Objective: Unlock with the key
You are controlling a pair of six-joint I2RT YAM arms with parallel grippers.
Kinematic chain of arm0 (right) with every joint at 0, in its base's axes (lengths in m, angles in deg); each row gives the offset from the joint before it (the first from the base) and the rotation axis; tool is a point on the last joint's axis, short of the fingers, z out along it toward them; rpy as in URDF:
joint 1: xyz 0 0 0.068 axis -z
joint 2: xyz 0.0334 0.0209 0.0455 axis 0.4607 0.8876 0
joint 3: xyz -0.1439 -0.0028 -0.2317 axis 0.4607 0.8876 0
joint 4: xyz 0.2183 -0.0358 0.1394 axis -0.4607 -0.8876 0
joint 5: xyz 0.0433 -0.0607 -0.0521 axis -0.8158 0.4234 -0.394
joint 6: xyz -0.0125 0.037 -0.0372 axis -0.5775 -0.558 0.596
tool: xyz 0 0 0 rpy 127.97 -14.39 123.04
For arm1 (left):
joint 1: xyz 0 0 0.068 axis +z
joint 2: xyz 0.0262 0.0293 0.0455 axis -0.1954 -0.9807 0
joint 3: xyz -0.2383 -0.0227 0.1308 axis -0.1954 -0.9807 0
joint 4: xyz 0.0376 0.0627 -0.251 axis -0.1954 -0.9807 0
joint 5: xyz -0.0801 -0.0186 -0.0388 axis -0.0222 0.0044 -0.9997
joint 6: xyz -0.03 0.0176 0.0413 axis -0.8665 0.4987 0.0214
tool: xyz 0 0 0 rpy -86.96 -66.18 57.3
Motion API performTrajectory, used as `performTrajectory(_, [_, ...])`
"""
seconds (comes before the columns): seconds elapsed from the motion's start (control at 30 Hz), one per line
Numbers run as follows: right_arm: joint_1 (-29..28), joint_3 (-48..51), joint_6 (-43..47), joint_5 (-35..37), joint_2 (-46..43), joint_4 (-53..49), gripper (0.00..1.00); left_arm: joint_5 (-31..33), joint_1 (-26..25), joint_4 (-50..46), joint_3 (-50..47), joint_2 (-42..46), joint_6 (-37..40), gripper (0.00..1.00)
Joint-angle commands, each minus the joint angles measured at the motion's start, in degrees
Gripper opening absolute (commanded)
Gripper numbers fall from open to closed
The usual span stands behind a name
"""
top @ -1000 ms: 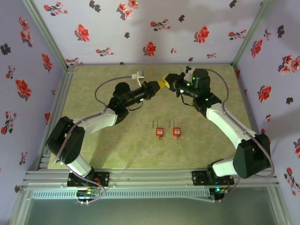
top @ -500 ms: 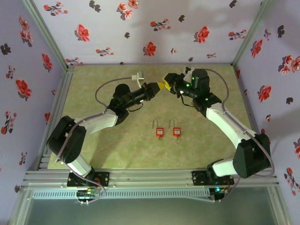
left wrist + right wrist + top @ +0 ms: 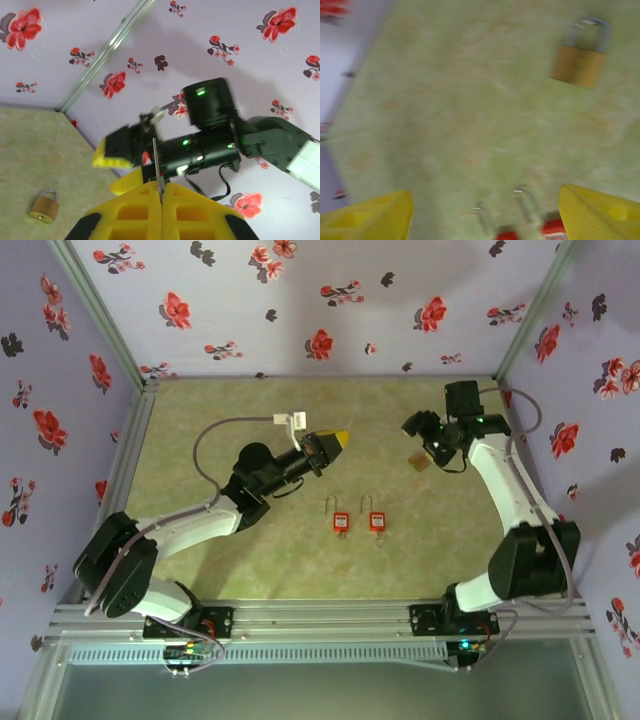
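Observation:
My left gripper (image 3: pixel 338 438) is shut on a thin metal key (image 3: pixel 159 170), whose blade sticks up edge-on between the yellow fingers (image 3: pixel 130 210). A brass padlock (image 3: pixel 419 462) lies on the mat, apart from both grippers; it also shows in the left wrist view (image 3: pixel 44 204) and the right wrist view (image 3: pixel 581 57). My right gripper (image 3: pixel 420 436) hangs just above and behind the padlock, open and with nothing between its fingers (image 3: pixel 600 212). The left wrist view looks straight at the right gripper (image 3: pixel 120 167), which stands a short way beyond the key.
Two red padlocks (image 3: pixel 342 521) (image 3: pixel 377 520) lie side by side in the middle of the green mat (image 3: pixel 200 570). Flowered walls (image 3: pixel 320 310) close in the back and both sides. The right wrist view is motion-blurred.
The right gripper opened, let go of the key and pulled back to the right. The brass padlock now shows on the mat. The left gripper kept the key and shifted slightly.

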Motion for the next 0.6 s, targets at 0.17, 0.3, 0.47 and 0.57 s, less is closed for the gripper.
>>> performTrajectory(0.17, [1.53,-0.95,6.56,9.53,13.03,-8.97,0.76,4.05,-1.90,3.61,-0.30,0.96,5.04,0.00])
performTrajectory(0.3, [1.95,-4.07,5.95,12.19,19.44,-8.92,0.74,3.89,-2.23,4.56,-1.45,1.09,4.12,0.00])
performTrajectory(0.47, [2.24,-9.38,4.14,11.47,26.08,-5.68,0.74,3.98,-2.73,5.25,-3.90,2.05,3.69,0.00])
performTrajectory(0.57, [2.24,-13.12,3.48,11.52,29.44,-5.49,0.74,4.20,-2.92,5.50,-5.65,2.66,2.90,0.00])
